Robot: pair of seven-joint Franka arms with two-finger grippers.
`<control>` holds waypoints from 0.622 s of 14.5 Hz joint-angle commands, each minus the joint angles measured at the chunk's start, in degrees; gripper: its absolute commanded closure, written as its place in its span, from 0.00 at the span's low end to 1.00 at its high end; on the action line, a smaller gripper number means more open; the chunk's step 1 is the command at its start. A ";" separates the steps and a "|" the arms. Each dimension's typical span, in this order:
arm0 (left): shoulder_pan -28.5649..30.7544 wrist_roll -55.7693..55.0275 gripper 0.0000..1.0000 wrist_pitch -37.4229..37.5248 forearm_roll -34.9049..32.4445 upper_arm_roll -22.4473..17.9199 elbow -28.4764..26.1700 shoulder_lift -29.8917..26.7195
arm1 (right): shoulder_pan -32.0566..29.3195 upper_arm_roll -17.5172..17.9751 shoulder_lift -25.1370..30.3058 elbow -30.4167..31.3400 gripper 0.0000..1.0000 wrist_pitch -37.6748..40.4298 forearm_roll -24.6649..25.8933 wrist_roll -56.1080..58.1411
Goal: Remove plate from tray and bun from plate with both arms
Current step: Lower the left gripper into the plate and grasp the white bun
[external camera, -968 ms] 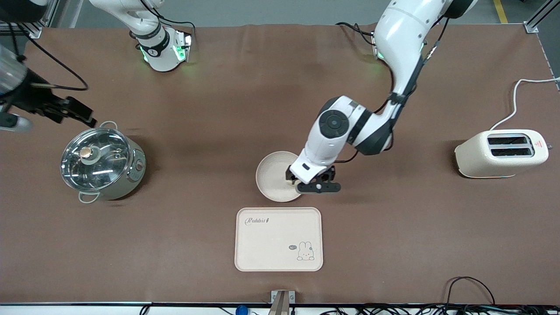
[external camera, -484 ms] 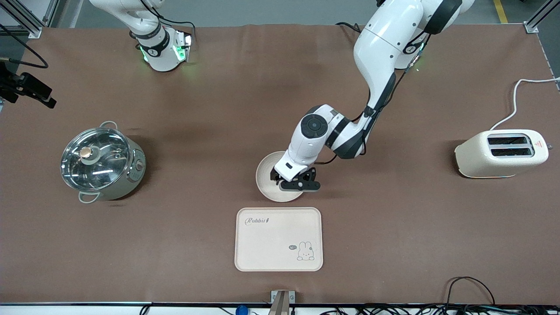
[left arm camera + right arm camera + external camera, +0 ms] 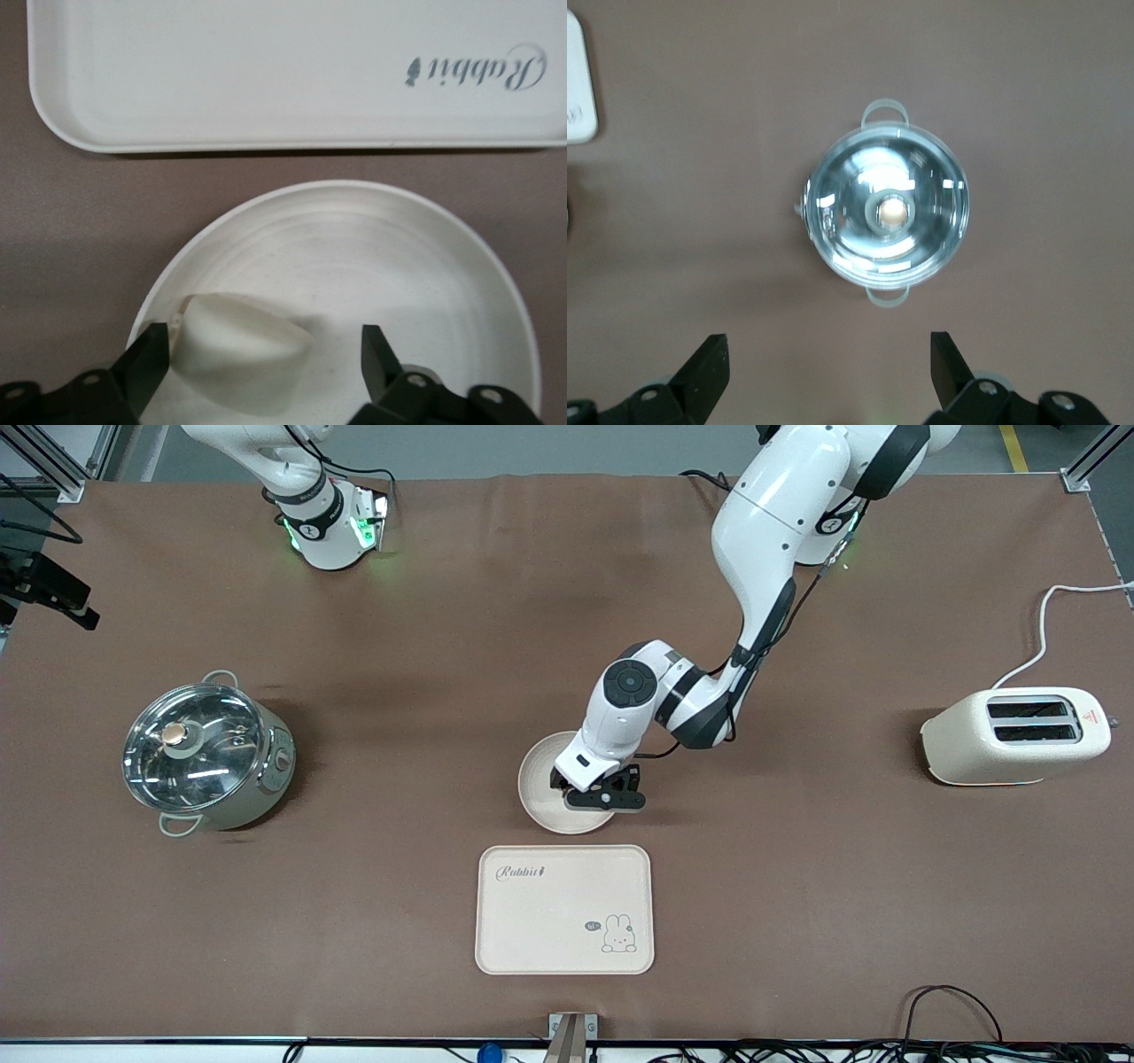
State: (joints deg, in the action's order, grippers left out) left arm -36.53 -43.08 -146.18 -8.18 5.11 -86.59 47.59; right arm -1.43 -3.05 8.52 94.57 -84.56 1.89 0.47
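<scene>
Left gripper (image 3: 257,354) low over the plate (image 3: 542,793), 2 black fingers (image 3: 146,363) spread apart, straddling the bun (image 3: 241,350) without clamping it. Bun pale, smooth, oval, lying in the round cream plate against its raised rim. Just nearer the front camera, rectangular cream tray (image 3: 564,910) lettered "Rabbit", with a rabbit drawing. Right gripper (image 3: 824,372) high above the glass-lidded steel pot (image 3: 888,211), fingers wide. Cream 2-slot toaster (image 3: 1015,735) at the left arm's end. Brown matte table (image 3: 842,886).
</scene>
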 commanded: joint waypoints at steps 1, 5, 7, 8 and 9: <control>-0.65 -2.79 0.56 -0.51 -3.15 -0.63 -1.30 -0.74 | -0.77 0.50 -0.26 -0.52 0.00 2.38 -1.09 1.02; -0.03 -3.50 0.95 0.28 -3.33 -0.63 -1.04 -1.79 | 0.11 0.59 -0.61 -0.61 0.00 2.20 -1.18 0.67; 1.10 -2.19 0.97 5.00 -3.42 -0.80 -0.60 -4.59 | 0.38 0.77 -0.61 -0.61 0.00 2.20 -1.27 0.50; 3.03 1.47 0.98 8.07 -3.42 -0.89 -0.34 -6.78 | 0.73 0.77 -0.61 -0.61 0.00 2.20 -1.27 0.50; 6.00 5.77 0.99 11.06 -3.07 -0.63 -0.33 -9.24 | 1.08 0.77 -0.61 -0.53 0.00 2.20 -1.27 0.50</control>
State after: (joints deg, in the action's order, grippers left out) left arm -34.97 -42.77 -141.29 -10.25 4.33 -85.84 44.54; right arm -0.92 -2.42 8.16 94.57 -82.92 1.33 0.69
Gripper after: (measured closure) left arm 0.868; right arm 0.000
